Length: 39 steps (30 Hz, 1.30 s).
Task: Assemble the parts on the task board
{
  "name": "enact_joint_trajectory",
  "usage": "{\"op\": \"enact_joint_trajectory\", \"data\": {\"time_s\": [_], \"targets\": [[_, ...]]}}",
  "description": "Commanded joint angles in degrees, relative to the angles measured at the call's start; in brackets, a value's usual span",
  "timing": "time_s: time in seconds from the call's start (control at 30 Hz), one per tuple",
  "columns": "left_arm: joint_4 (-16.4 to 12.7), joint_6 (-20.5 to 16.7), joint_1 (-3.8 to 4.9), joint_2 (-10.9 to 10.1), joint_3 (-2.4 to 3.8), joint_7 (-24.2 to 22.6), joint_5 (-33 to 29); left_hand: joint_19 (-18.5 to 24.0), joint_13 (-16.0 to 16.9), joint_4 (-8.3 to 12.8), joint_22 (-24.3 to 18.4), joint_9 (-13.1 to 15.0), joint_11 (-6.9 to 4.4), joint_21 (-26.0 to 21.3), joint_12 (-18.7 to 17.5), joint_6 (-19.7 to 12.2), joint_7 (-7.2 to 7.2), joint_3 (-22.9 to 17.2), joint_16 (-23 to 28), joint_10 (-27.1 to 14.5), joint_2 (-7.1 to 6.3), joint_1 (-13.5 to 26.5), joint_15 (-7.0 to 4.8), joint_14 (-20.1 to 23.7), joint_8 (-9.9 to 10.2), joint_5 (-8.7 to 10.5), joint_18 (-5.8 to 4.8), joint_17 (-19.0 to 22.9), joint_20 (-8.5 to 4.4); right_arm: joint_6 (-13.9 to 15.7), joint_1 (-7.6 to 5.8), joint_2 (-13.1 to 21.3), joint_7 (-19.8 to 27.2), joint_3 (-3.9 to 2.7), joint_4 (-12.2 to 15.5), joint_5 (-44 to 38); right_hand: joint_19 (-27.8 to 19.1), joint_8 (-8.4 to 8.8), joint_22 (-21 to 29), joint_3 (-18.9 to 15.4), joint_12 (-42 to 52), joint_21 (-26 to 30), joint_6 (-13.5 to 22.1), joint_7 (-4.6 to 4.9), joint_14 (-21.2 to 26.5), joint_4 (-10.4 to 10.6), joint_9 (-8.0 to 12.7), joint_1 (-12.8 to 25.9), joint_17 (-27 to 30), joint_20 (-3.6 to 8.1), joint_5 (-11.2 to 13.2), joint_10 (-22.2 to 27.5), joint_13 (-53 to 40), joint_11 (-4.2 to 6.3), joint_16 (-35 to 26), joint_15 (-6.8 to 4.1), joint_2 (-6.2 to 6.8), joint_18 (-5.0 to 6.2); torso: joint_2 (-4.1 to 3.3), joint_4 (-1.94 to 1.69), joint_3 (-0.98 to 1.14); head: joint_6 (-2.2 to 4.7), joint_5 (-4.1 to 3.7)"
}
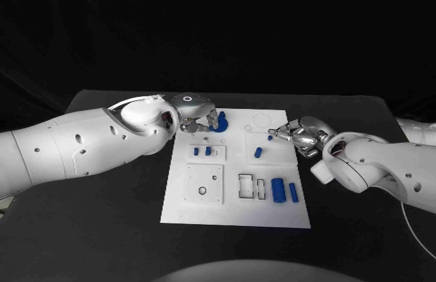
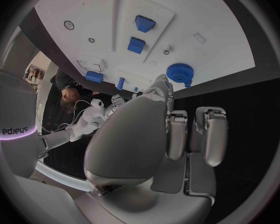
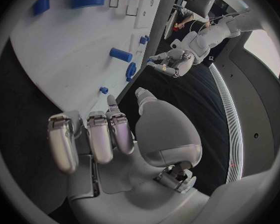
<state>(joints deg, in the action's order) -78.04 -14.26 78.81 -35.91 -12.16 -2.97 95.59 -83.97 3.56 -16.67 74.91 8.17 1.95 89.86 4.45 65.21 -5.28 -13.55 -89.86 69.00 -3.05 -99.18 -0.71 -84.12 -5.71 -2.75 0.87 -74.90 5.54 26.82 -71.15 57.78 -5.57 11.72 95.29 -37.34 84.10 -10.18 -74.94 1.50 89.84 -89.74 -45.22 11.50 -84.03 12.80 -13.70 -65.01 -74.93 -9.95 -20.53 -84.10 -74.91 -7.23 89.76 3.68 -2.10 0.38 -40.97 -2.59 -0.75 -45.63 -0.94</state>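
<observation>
The flat white board point(image 1: 234, 200) lies mid-table. A round, ridged blue gear point(image 1: 219, 124) sits at its far left corner, beside the left hand point(image 1: 196, 117), whose grip I cannot tell. The right hand point(image 1: 302, 135), at the board's right edge, is loosely curled, holding nothing.

One legible marking: the lettering "edjeys", dark on a light surface, stands on the white arm point(image 2: 18, 134) seen in the left wrist view, beside the left hand point(image 2: 159, 139). It appears to be mirrored or inverted script, so its true wording cannot be confirmed. No readable text, number or sign is found on the task board point(image 1: 273, 213) or its parts.
</observation>
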Motion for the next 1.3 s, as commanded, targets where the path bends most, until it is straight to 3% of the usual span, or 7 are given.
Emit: {"op": "enact_joint_trajectory", "data": {"time_s": [0.03,0.67,1.3], "targets": [[-0.2,2.2,0.13,-0.4,0.03,0.7,0.3,-6.0,0.0,0.0,15.1,0.0,0.05,0.1,-0.3,0.4,0.22,-0.4,-0.1,0.3,-0.12,0.6,0.24,-5.9,-0.2,0.04,-0.87,-15.1,-0.11,-0.9,0.05,0.0,-0.1,0.01,0.1,-0.3,5.9,-0.33,-15.1,-0.3,0.2,-0.3,-0.3,0.24,-6.0,-0.1,0.1,0.1,-15.1,-0.47,-0.4,-5.9,-15.1,-0.40,0.2,0.47,-0.46,-0.38,0.01,-0.05,0.00,-0.12,0.02],[0.6,5.8,0.12,-0.6,-0.10,1.0,-0.1,-6.0,-0.1,0.0,15.1,-0.2,-0.12,0.1,-0.8,0.0,0.44,-0.7,-0.1,-0.1,-0.24,1.0,0.13,-5.9,0.1,0.04,-0.87,-15.1,-0.10,-0.9,0.06,0.0,0.0,0.01,0.2,-0.3,5.9,-0.33,-15.1,-0.3,0.2,-0.3,-0.3,0.24,-6.0,-0.1,0.1,0.1,-15.1,-0.47,-0.4,-5.9,-15.1,-0.40,0.2,0.47,-0.46,-0.38,0.01,0.06,0.05,-0.25,0.36],[1.7,7.1,-0.27,0.3,-0.18,0.7,-0.2,-6.0,-0.1,0.0,15.1,-0.3,-0.24,0.1,-1.0,-0.2,0.59,-1.1,-0.1,-0.5,-0.31,1.1,0.04,-5.9,0.4,0.04,-0.87,-15.1,-0.10,-0.9,0.06,0.2,0.0,0.01,0.3,-0.3,5.9,-0.35,-15.1,-0.4,0.2,-0.3,-0.3,0.24,-6.0,-0.1,0.1,0.1,-15.1,-0.47,-0.4,-5.9,-15.1,-0.40,0.2,0.47,-0.51,-0.38,-0.02,-0.05,-0.03,-0.26,0.04]]}}
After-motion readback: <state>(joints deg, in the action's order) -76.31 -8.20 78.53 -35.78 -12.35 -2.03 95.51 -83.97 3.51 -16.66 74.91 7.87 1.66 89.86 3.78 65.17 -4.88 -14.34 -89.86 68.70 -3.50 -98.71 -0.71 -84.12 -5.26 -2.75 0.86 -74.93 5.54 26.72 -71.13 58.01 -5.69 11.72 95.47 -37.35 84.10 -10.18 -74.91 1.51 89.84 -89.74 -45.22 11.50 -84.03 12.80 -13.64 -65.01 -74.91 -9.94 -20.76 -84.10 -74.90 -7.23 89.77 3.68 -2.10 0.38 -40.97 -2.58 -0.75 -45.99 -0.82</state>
